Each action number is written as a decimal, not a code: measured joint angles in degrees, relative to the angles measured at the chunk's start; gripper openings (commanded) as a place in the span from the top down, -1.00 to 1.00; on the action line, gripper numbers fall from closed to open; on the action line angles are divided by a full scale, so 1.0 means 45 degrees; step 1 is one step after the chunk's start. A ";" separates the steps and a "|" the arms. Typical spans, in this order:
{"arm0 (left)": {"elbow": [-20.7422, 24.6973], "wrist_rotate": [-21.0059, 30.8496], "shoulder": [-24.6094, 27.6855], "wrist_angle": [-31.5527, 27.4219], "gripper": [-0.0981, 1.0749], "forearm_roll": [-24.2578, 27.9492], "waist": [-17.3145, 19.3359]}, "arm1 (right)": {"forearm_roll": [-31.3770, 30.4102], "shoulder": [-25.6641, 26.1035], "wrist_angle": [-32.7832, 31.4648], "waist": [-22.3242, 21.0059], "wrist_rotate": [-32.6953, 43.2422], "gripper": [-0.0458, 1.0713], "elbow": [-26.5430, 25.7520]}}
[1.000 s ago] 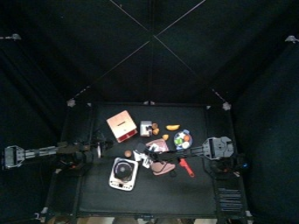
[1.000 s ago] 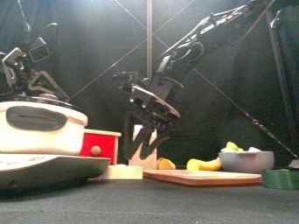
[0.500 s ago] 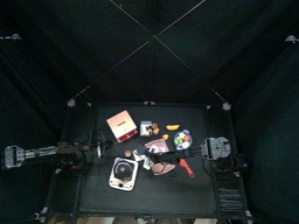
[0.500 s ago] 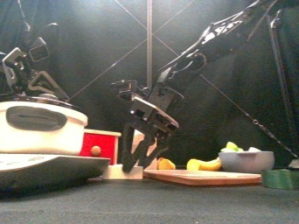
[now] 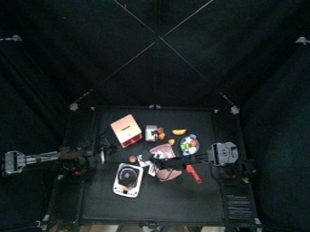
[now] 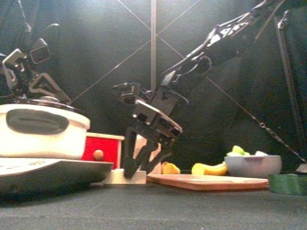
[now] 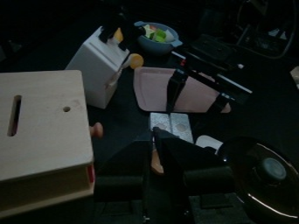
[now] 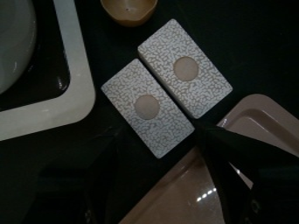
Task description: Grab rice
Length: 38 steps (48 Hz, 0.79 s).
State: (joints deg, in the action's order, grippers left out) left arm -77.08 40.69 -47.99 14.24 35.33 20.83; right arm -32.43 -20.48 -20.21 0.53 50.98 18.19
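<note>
The rice is two small speckled rice blocks (image 8: 146, 107). They lie flat on the desk just beside the rice cooker (image 6: 42, 130), and their long sides touch. Each has a round dot on top, so the top sides face up.

The right pincer (image 6: 142, 154) hangs over them, next to the cooker, and points down. It is spread wide and holds nothing. I think it is that wide so it can fit around a block from above.

The left arm (image 6: 27, 63) rests up behind the rice cooker, away from the rice. I cannot tell if the left pincer (image 7: 163, 179) is wide or narrow.

There is not much room. On one side of the blocks is the cooker's white edge. On the other side, near them, is the edge of a pink board (image 8: 176, 206). An orange piece (image 8: 128, 7) sits by the cooker, near the end of the far block.

The side where the two blocks touch has no gap for a fingertip. The short ends and the outer long sides look easier to reach. If the pincer comes down crooked, it may bump the cooker's edge or push one block into the other.
</note>
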 measured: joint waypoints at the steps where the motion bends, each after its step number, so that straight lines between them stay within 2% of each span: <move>1: 0.0000 0.0000 0.0000 0.0000 -0.11 0.0000 0.0020 | 0.0020 0.0020 -0.0020 0.0020 -0.0020 -0.76 0.0000; 22: 0.0000 0.0000 0.0000 0.0000 -0.11 0.0000 0.0020 | -0.0312 0.0000 -0.0488 0.0000 -0.0020 -0.76 -0.0371; 38: 0.0000 0.0000 0.0000 0.0000 -0.11 0.0000 0.0020 | 0.0078 -0.0059 -0.0625 0.0430 -0.0020 -0.76 -0.0234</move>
State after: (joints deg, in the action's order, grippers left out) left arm -77.08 40.69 -47.99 14.24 35.33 20.92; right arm -32.08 -20.74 -23.03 2.46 50.89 17.14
